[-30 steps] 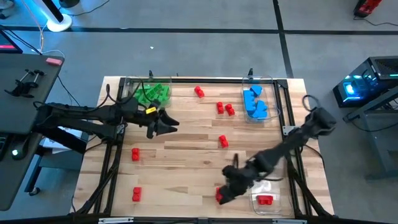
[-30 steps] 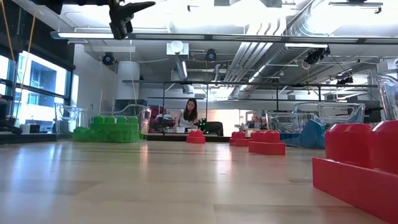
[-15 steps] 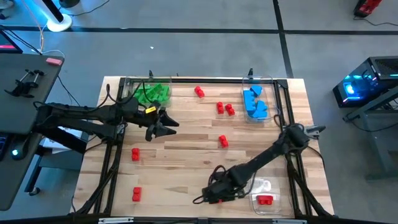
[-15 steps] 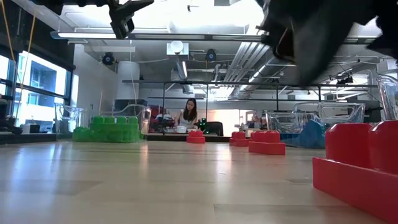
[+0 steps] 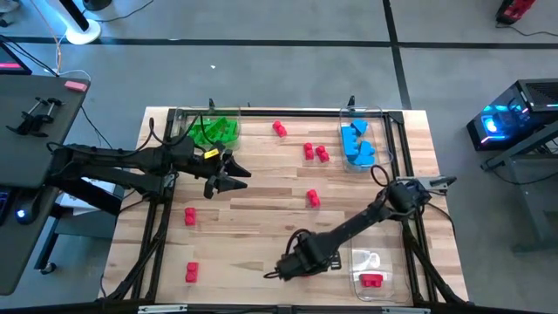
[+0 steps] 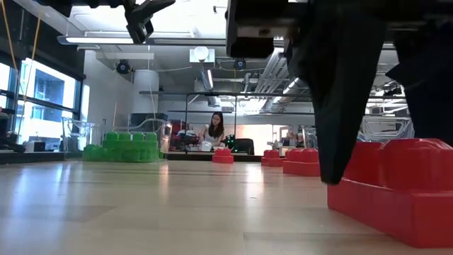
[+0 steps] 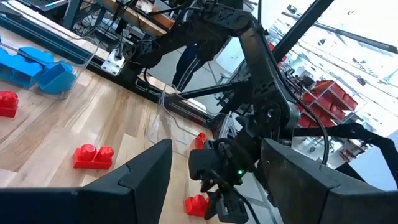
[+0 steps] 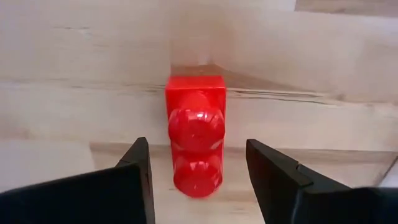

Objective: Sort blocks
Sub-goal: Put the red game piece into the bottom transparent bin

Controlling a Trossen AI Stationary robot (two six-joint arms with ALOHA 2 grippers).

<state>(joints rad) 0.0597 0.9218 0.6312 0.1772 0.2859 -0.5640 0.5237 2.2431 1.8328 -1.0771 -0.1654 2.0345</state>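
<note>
Counting across the wooden table (image 5: 261,209), loose red blocks number seven (an eighth lies in the clear tray (image 5: 370,272) at the near right corner), while the green blocks (image 5: 215,132) and blue blocks (image 5: 356,144) sit heaped in far-edge trays, too bunched to count. Bare wood spreads through the middle. Right gripper (image 5: 281,269) reaches low along the near edge, fingers parted either side of a red block (image 8: 194,142) without touching; left gripper (image 5: 234,174) hangs raised by the green heap, fingers apart, empty.

wooden table (image 5: 261,209), clear trays (image 5: 370,270), seated person (image 6: 215,131), black desk (image 5: 26,131)
</note>
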